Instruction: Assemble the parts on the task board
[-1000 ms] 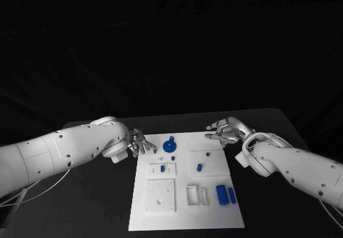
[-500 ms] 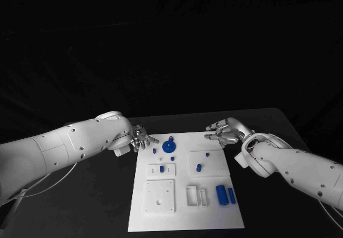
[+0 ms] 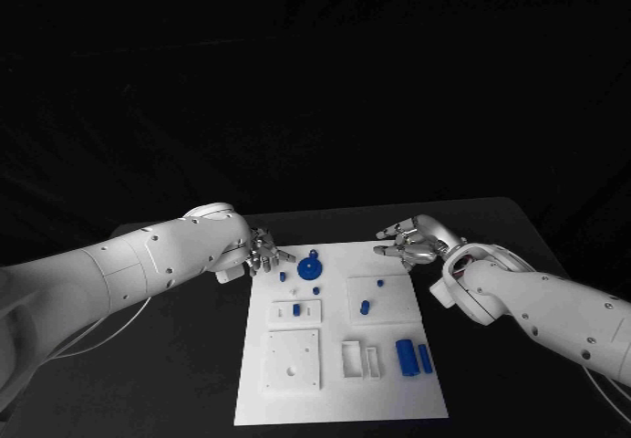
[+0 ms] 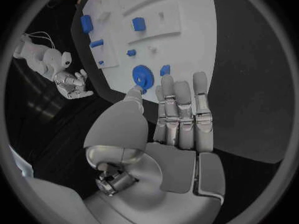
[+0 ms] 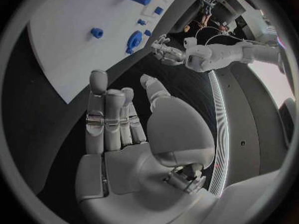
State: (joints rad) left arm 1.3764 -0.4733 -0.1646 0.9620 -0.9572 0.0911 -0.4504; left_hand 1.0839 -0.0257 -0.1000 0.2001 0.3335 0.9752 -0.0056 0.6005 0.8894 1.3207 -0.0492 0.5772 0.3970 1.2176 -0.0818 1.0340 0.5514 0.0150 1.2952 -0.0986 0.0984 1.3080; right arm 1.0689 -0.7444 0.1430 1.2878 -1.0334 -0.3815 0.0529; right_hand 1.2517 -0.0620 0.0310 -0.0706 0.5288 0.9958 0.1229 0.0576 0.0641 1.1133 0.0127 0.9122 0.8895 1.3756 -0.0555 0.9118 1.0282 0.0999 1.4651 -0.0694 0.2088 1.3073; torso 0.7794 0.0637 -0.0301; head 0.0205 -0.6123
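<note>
The white task board lies in the middle of the black table. Near its far edge a round blue disc lies flat, with a small blue piece next to it. My left hand hovers at the board's far left corner, empty, fingers stretched out. In the left wrist view the thumb tip of this hand is close to the disc and the fingertips are close to the small piece. My right hand stays off the board's far right corner, open and empty.
Two blue cylinders lie side by side at the board's right. Small blue pegs sit in raised white blocks mid-board. A larger white block and a slotted holder are nearer me. Black table surrounds the board.
My left hand has moved right and farther away, onto the board's far left corner beside the disc. The right hand has barely shifted.
</note>
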